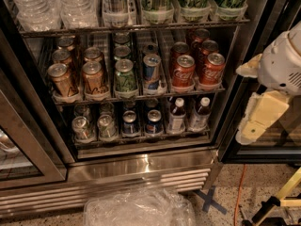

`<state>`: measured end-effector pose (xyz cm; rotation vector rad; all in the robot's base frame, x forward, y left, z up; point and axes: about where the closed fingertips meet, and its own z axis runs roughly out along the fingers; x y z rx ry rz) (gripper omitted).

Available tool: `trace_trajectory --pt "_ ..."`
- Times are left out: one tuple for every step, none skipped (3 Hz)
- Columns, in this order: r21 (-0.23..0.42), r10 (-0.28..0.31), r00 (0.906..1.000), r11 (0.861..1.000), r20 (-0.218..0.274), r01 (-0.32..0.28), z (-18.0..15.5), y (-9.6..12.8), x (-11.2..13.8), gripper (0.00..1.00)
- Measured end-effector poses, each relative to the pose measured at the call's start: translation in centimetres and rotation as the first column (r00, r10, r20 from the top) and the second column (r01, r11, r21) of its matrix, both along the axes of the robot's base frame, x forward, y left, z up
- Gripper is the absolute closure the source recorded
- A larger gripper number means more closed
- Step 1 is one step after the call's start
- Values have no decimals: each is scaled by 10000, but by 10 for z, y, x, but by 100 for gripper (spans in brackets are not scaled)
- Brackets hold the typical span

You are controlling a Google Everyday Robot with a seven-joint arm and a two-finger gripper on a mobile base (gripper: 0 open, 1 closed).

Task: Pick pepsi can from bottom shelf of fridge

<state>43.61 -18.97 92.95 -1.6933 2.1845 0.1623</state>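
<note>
Right edge, outside the fridge: gripper hangs in the air at about the height of the two lower racks, beside the right door frame, touching nothing.
Gripper state: fully open.
Arm pose: white rounded wrist housing sits above the gripper, entering from the right edge; cream gripper body angles down and to the left.
Gap to target: gripper is well apart from the cans, not inside the cabinet.
Pepsi can: upright at the front of a centre lane on the bottom shelf, silver top facing up.
Neighbours, same shelf: second dark blue can just left; two silver cans further left; two white-capped bottles to the right.
Shelf above: gold, green, pale blue and red cans.
Fridge: interior exposed, steel louvred base below.
Floor: crumpled clear plastic in front of the base.
</note>
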Motion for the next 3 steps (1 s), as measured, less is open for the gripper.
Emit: trace_trajectory --pt "310 69 10000 9995 -62 -67 1 8 -1 0" --pt "310 69 10000 9995 -62 -67 1 8 -1 0" --pt "344 205 9986 9992 -480 -189 -22 18 -6 0"
